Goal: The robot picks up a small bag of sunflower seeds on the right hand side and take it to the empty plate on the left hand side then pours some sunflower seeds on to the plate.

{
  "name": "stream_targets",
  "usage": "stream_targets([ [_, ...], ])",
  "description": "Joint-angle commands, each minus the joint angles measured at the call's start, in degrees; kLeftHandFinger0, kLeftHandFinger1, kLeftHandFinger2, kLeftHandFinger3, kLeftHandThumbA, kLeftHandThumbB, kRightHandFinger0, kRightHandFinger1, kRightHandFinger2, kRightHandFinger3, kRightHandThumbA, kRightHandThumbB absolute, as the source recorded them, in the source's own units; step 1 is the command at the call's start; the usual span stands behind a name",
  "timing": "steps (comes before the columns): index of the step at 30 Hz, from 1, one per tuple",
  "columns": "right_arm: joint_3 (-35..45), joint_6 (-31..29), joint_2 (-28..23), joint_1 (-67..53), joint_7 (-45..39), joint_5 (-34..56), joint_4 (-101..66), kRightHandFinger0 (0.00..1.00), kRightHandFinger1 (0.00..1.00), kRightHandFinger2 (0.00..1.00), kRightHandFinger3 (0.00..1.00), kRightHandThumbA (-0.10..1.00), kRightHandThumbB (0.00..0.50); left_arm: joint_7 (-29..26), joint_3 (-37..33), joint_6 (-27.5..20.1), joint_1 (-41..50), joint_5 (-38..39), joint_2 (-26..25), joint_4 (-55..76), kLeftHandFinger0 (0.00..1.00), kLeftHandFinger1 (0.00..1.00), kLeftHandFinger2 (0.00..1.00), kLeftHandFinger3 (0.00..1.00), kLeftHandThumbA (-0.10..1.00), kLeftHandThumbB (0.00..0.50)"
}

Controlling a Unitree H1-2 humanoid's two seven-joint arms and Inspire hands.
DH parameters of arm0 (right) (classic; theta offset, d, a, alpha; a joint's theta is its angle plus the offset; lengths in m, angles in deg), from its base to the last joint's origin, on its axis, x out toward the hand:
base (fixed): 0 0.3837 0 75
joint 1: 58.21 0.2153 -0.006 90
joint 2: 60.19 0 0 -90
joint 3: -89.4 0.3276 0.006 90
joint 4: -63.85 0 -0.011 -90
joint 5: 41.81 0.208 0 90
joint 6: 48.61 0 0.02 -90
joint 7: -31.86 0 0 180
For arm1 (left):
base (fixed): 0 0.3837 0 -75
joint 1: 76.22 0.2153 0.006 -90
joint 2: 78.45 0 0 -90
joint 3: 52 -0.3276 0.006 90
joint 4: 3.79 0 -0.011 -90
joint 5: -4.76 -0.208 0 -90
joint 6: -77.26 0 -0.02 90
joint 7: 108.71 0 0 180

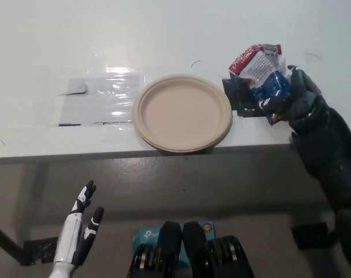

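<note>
- nearest to us, our white left hand [77, 234] hangs below the table edge with its fingers spread and nothing in it; it sits well down and to the left of our right hand, and we judge it is simply parked out of the way, since this step needs only one hand.
- further up, the empty plate [182, 112] sits at the near edge of the white table [164, 35], to the left of our right hand and a little apart from it; we think it lies there so the carry from the bag is short.
- our black right hand [301, 104] reaches over the table's near edge and is pressed against the right side of the bag of sunflower seeds [262, 81]. its fingers curl around the bag's lower right part, but we cannot tell whether the grip is firmly closed or only just touching.
- the bag lies just left of and partly under that hand, resting partly on a flat dark patch [240, 97], its red and white top pointing away from us.
- the bag is not yet lifted, so the grasp is the step in hand.
</note>
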Motion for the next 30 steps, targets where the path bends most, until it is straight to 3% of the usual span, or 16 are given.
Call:
stream_targets([
  [1,-2.5,-4.9,-1.2,5.9,3.2,1.1,6.5,1.00,1.00,1.00,1.00,1.00,0.500,-1.3,0.3,-2.8,0.2,-0.4,-0.4,1.1,1.00,1.00,1.00,1.00,1.00,0.216],
  [7,-2.8,-7.1,-0.8,7.2,2.1,4.1,10.9,1.00,1.00,1.00,1.00,0.94,0.500,-1.3,0.3,-3.0,-0.3,-0.6,-0.4,1.1,1.00,1.00,1.00,1.00,1.00,0.225],
  [10,-2.7,-7.9,-0.7,7.1,0.0,5.1,12.2,1.00,1.00,1.00,1.00,0.75,0.500,-1.4,0.2,-2.8,-0.2,-1.0,-0.3,1.2,1.00,1.00,1.00,1.00,1.00,0.227],
  [11,-2.9,-8.3,-0.6,6.9,-0.6,5.3,12.7,0.53,1.00,1.00,1.00,0.49,0.500,-1.4,0.2,-2.9,-0.3,-1.1,-0.4,1.2,1.00,1.00,1.00,1.00,1.00,0.228],
  [13,-3.4,-8.9,-0.5,6.1,0.1,5.3,13.0,0.09,0.52,1.00,1.00,0.44,0.500,-1.3,0.2,-2.9,-0.5,-0.9,-0.4,1.2,1.00,1.00,1.00,1.00,1.00,0.233],
  [15,-3.9,-9.2,-0.3,5.4,1.0,5.3,13.3,0.00,0.29,1.00,1.00,0.24,0.495,-1.3,0.2,-3.2,-0.8,-0.9,-0.5,1.1,1.00,1.00,1.00,1.00,1.00,0.232],
  [16,-5.0,-8.5,-0.2,5.3,1.0,4.4,13.6,0.34,0.46,0.95,1.00,0.25,0.498,-1.3,0.3,-3.1,-0.9,-1.0,-0.5,1.1,1.00,1.00,1.00,1.00,1.00,0.237],
  [17,-6.3,-8.6,-0.1,4.9,1.6,3.4,13.6,0.86,1.00,1.00,1.00,0.24,0.465,-1.4,0.3,-3.2,-0.9,-1.0,-0.5,1.1,1.00,1.00,1.00,1.00,1.00,0.239],
  [18,-7.0,-8.7,-0.1,4.3,2.0,3.1,13.7,0.96,1.00,1.00,1.00,0.21,0.370,-1.5,0.3,-3.2,-1.0,-1.1,-0.4,1.1,1.00,1.00,1.00,1.00,1.00,0.245],
  [19,-7.9,-8.7,-0.2,4.0,1.8,3.0,13.8,1.00,1.00,0.94,0.72,0.15,0.294,-1.3,0.3,-3.3,-1.0,-0.9,-0.5,1.2,1.00,1.00,1.00,1.00,1.00,0.245],
  [21,-9.1,-8.0,-0.4,3.4,2.1,2.8,13.9,0.87,0.96,0.89,0.82,0.13,0.185,-1.1,0.3,-3.3,-1.3,-0.8,-0.7,1.0,1.00,1.00,1.00,1.00,1.00,0.248],
  [25,-9.6,-8.1,-0.6,2.5,1.7,4.3,14.1,1.00,1.00,1.00,0.86,-0.02,0.206,-1.1,0.5,-3.4,-1.3,-0.6,-0.7,1.0,1.00,1.00,1.00,1.00,1.00,0.258],
  [26,-9.3,-9.5,-0.8,2.0,3.0,4.9,14.0,0.92,0.95,0.87,0.82,-0.05,0.173,-1.1,0.4,-3.5,-1.4,-0.7,-0.7,0.9,1.00,1.00,1.00,1.00,1.00,0.259],
  [27,-8.8,-11.1,-0.9,1.6,4.4,5.5,13.8,0.57,0.56,0.51,0.71,-0.10,0.181,-1.1,0.4,-3.5,-1.4,-0.6,-0.7,0.9,1.00,1.00,1.00,1.00,1.00,0.259],
  [28,-8.5,-11.8,-1.0,1.5,5.0,5.8,13.8,0.24,0.33,0.39,0.70,-0.10,0.178,-1.1,0.5,-3.5,-1.4,-0.6,-0.6,0.9,1.00,1.00,1.00,1.00,1.00,0.259],
  [30,-8.1,-12.7,-1.0,1.3,6.0,6.2,13.7,0.15,0.30,0.39,0.61,-0.10,0.178,-1.3,0.5,-3.5,-1.4,-0.8,-0.5,0.9,1.00,1.00,1.00,1.00,1.00,0.260],
])
